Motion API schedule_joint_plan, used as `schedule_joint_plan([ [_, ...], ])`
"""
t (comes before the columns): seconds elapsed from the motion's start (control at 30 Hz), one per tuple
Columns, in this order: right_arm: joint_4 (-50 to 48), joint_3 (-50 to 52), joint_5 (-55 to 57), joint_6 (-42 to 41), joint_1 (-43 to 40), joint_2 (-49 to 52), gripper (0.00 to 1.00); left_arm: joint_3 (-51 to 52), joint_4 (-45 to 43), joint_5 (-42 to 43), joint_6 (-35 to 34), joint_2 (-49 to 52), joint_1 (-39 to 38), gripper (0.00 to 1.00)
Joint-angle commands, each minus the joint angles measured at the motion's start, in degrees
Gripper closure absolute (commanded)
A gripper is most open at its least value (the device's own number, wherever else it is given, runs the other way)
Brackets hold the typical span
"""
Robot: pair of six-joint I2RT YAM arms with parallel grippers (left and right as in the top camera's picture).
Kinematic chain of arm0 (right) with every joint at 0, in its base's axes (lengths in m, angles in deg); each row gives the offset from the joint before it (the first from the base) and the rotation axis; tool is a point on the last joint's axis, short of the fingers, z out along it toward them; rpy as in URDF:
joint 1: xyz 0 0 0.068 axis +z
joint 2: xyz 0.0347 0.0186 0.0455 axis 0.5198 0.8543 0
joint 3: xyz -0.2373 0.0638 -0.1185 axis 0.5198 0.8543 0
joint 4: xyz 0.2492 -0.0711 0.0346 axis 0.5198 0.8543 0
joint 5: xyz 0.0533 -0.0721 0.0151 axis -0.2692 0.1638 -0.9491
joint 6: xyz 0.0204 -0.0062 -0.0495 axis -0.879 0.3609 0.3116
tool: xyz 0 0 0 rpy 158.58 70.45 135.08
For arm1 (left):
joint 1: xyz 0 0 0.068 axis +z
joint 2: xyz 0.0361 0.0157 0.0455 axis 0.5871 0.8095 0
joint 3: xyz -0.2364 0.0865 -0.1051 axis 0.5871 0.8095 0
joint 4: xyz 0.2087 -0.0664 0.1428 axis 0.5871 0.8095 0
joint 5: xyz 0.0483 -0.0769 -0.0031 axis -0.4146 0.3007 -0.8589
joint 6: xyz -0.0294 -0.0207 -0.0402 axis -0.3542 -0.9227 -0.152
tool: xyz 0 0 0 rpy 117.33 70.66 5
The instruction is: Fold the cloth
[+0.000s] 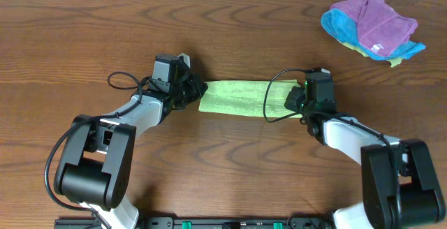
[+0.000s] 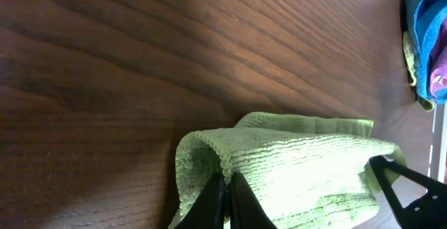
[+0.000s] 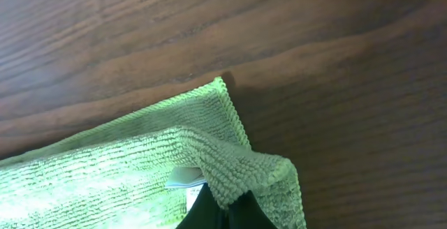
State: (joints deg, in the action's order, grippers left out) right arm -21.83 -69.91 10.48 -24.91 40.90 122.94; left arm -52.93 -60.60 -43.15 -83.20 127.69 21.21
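Here the cloth (image 3: 105, 173) shows a white label (image 3: 186, 179), unreadable

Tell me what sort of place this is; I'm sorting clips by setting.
Probably a robot test bench rather than a home: a wood-grain table, the left tool and right tool each pinching a lime-green cloth, and spare cloths heaped in a far corner.

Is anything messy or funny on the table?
Only the purple, blue and yellow-green cloths, dumped in a crumpled heap at the far right corner. The green cloth lies as a neat strip, pinched at its ends by the left claw and right claw.
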Motion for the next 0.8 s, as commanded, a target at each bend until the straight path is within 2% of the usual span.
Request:
schedule_joint_plan([
  [0.0, -0.55, -1.33, 0.85, 1.29, -0.52, 0.59, 0.93, -0.52, 0.28, -2.08, -0.46, -0.48, 0.00, 0.94],
  [0.03, -0.57, -1.38, 0.87, 1.29, -0.52, 0.59, 0.89, -0.52, 0.31, -2.32, -0.46, -0.48, 0.00, 0.94],
  [0.13, -0.55, -1.42, 0.83, 1.29, -0.52, 0.59, 0.59, -0.52, 0.26, -2.99, -0.46, -0.48, 0.15, 0.94],
  [0.2, -0.52, -1.44, 0.55, 1.27, -0.52, 0.59, 0.50, -0.52, 0.24, -2.95, -0.44, -0.55, 0.39, 0.94],
  [0.3, -0.37, -1.42, -0.66, 1.25, -0.52, 0.50, 0.44, -0.52, 0.17, -2.93, -0.44, -1.22, 0.90, 0.90],
  [0.37, 0.20, -1.44, -1.70, 1.25, -0.52, -0.02, 0.40, -0.52, 0.00, -2.93, -0.39, -2.03, 1.27, 0.79],
  [0.47, 1.95, -1.44, -2.21, 1.22, -0.52, -1.88, 0.37, -0.59, 0.00, -3.21, 0.52, -4.17, 1.97, 0.55],
  [0.5, 2.45, -1.42, -2.19, 1.20, -0.52, -2.54, 0.36, -0.59, 0.02, -3.23, 0.72, -4.74, 2.12, 0.52],
  [0.67, 7.13, -1.44, -2.16, 0.98, -0.52, -8.55, 0.32, -0.59, 0.24, -2.99, 0.87, -7.78, 3.17, 0.45],
  [0.77, 12.39, -1.44, -2.16, -1.68, -0.52, -14.10, 0.26, -0.59, 0.22, -2.03, 0.50, -9.05, 3.17, 0.49],
])
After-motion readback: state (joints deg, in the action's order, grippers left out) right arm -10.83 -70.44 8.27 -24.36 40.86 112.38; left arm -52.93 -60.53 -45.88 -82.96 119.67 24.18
